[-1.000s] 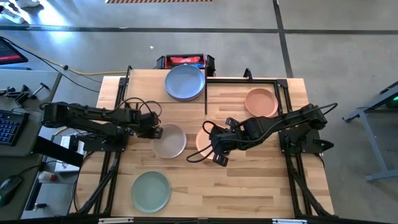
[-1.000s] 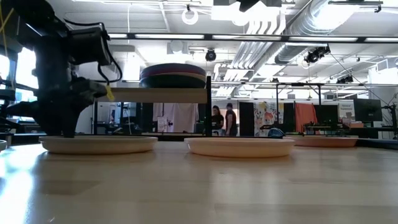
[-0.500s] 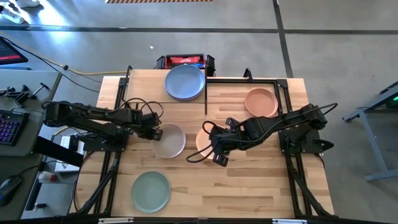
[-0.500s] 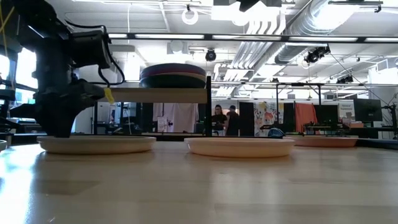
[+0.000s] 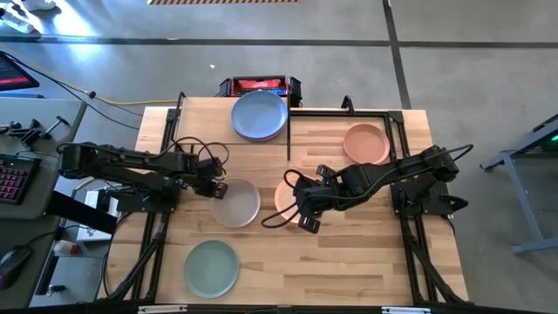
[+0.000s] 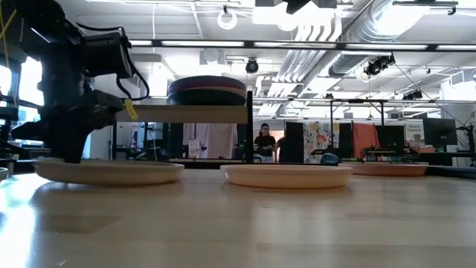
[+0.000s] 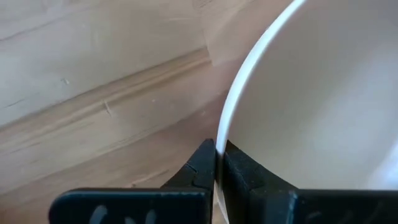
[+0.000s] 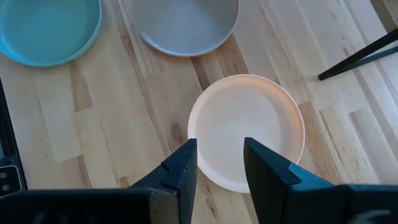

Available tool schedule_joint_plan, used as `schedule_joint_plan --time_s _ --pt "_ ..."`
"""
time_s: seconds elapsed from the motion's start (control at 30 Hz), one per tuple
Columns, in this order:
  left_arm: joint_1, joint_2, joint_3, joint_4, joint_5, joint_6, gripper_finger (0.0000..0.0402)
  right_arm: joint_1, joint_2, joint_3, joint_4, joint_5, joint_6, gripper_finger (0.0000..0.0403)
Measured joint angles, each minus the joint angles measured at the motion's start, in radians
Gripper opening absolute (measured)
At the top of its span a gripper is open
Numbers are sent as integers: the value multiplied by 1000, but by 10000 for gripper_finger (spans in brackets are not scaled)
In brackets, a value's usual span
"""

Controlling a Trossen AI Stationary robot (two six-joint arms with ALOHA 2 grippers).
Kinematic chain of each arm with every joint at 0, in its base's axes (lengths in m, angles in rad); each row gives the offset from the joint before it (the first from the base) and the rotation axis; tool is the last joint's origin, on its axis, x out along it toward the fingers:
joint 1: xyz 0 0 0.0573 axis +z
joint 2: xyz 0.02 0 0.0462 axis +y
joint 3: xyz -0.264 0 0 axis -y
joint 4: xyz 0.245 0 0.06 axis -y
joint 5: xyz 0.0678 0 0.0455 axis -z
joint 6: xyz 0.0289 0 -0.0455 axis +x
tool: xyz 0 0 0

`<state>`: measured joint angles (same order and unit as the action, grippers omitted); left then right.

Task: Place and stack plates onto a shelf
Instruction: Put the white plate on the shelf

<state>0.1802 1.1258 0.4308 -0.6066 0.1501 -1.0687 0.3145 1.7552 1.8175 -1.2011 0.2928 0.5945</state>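
L gripper (image 7: 216,163) pinches beige plate (image 5: 237,200) rim, plate tilted, gripped edge raised; R gripper (image 8: 219,163) open above peach plate (image 8: 246,130).

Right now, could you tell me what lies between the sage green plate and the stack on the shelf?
In the high view, the beige plate, gripped at its rim by the left gripper, lies between the sage green plate and the stack on the shelf.

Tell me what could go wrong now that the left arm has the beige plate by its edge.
The left gripper pinches only the thin rim of the beige plate, so the plate may tilt or slip out as it lifts. The shelf already carries a stack of plates, which a swinging plate could knock. The right gripper hovers open above the peach plate close by, so the arms could crowd.
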Motion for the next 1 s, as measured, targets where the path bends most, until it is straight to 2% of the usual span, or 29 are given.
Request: schedule_joint_plan --time_s 0.17,0.53,0.8,1.0 --pt "0 -63 51 -73 -13 1 2 0 0 0 -6 0 -1 108" --pt "24 -213 298 -503 -161 8 2 0 0 0 -7 0 -54 108" --pt "95 -279 501 -718 -255 10 1 0 0 0 -7 0 -64 108" --pt "190 -286 645 -814 -393 51 1 0 0 0 -7 0 -64 108"
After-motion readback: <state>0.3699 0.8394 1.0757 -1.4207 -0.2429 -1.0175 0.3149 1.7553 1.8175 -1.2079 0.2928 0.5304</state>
